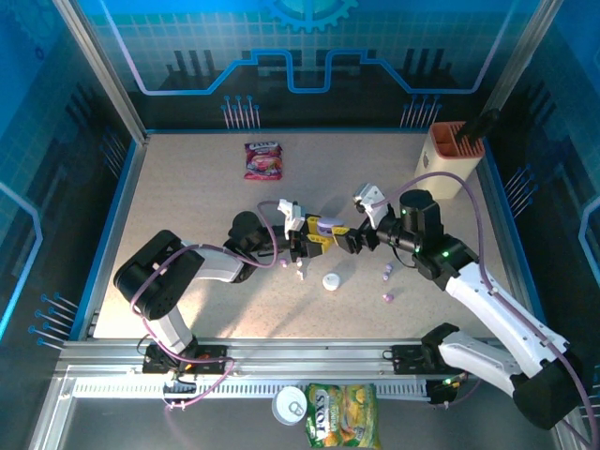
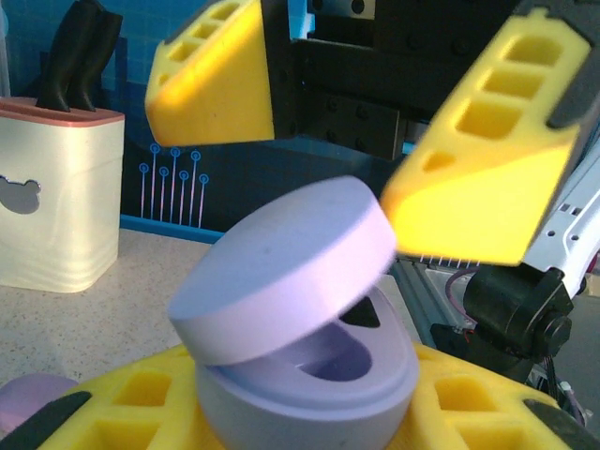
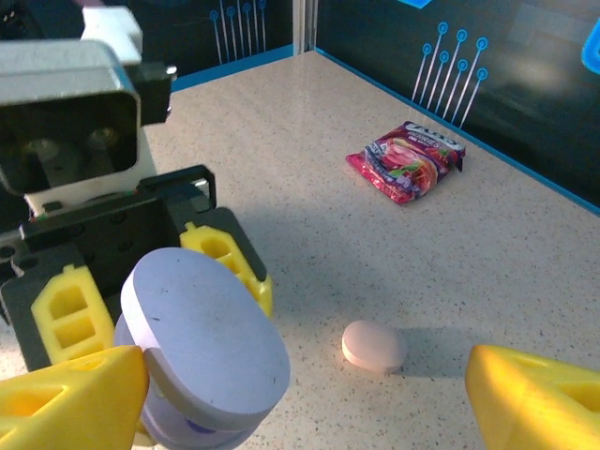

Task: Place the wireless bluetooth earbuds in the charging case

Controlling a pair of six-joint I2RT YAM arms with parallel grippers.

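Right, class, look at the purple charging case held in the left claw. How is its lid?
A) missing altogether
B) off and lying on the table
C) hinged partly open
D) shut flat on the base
C: in the left wrist view the lid tilts up off the base of the purple charging case, showing the hollow inside, while the left claw grips the base.

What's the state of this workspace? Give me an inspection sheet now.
Surface: speckled table, no spills seen.
Job's things: purple case, lid open, in left hand; earbuds loose on table; pink case lying closed.
Clutter: snack packet, knife block; can and crisp bag at the near rail.
Hands: left hand shut on purple case; right hand open, facing it.
Cables: purple cables along both arms.
Surroundings: blue printed walls.
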